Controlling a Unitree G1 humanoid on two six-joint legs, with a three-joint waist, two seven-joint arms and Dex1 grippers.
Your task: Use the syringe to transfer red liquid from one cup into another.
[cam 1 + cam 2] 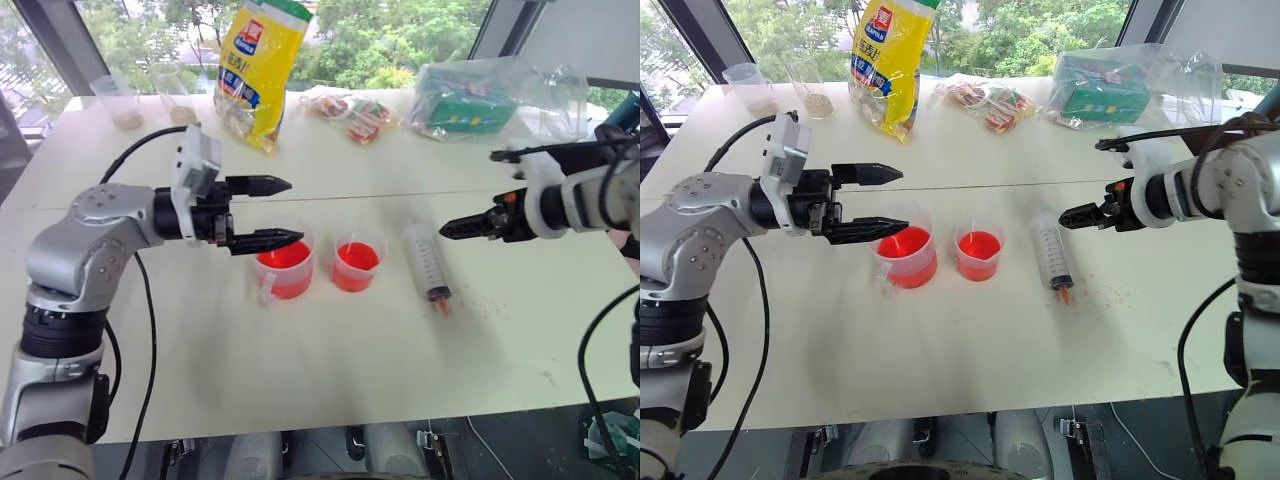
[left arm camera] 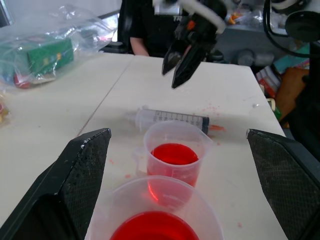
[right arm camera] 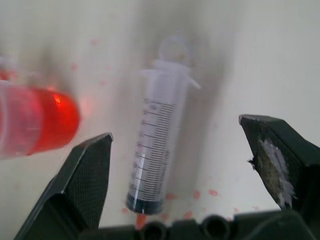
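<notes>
We judged the task barely begun: the syringe (image 1: 424, 260) lay flat on the white counter (image 1: 330, 370), untouched, its red-stained tip pointing toward the near edge and a few red specks around it. It sat just to the right of the smaller handled cup (image 1: 356, 266), which stood beside the larger handled cup (image 1: 284, 268); the two cups were close together but apart. Both already held red liquid (image 1: 284, 256), so from the levels alone we could not tell whether any transfer had been made. Our right gripper (image 1: 447, 229) hovered above the syringe with its jaws spread wide and nothing between them; in the right wrist view the barrel lay squarely between the two fingers. Our left gripper (image 1: 280, 212) hung over the larger cup, pointing toward the right, jaws likewise wide and empty. What remained, as we read it, was everything that mattered: picking up the syringe, drawing liquid from the larger cup, and emptying it into the smaller one. By count we saw one syringe, two cups with red liquid, two further clear cups (image 1: 745, 88) with pale contents at the far left, one yellow bag (image 1: 258, 68), one packet of red snacks (image 1: 355, 113), and one plastic bag holding a green box (image 1: 465, 100).
</notes>
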